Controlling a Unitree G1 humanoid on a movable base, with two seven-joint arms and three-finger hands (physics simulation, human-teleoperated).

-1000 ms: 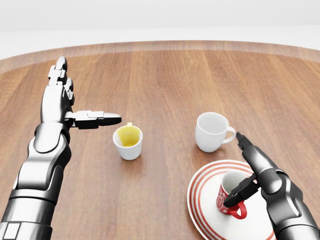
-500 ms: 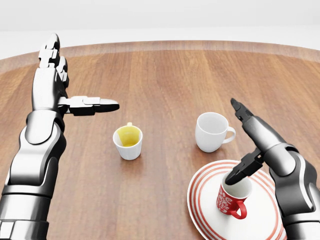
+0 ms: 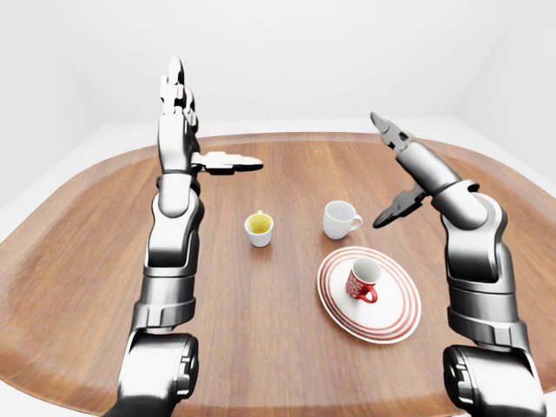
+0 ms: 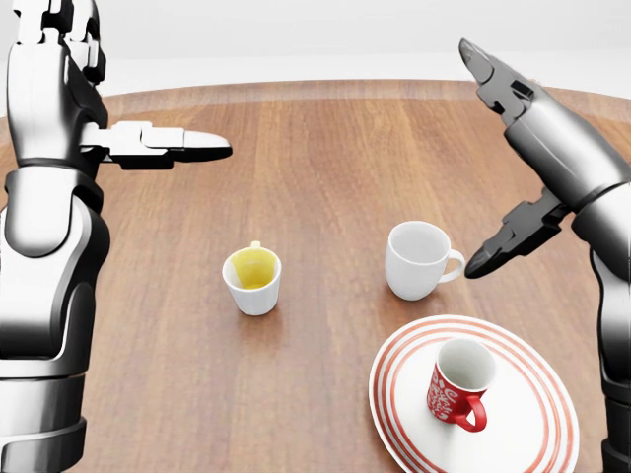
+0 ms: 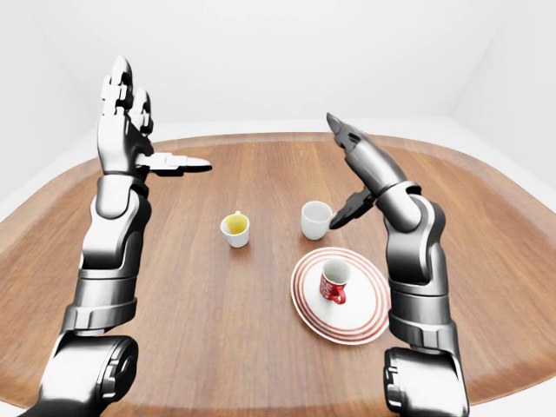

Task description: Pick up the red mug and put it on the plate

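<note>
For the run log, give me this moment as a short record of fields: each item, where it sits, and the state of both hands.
surface: round wooden table
red mug: red patterned ceramic mug, upright on the plate, handle toward the head view's bottom
plate: white round plate with red rings, head view's lower right
white mug: plain white ceramic mug, above the plate, on the table
yellow cup: small white cup with yellow inside, centre left
left hand: raised, fingers open, holding nothing
right hand: raised above the white mug, open, clear of the red mug
task state: mug appears placed
</note>
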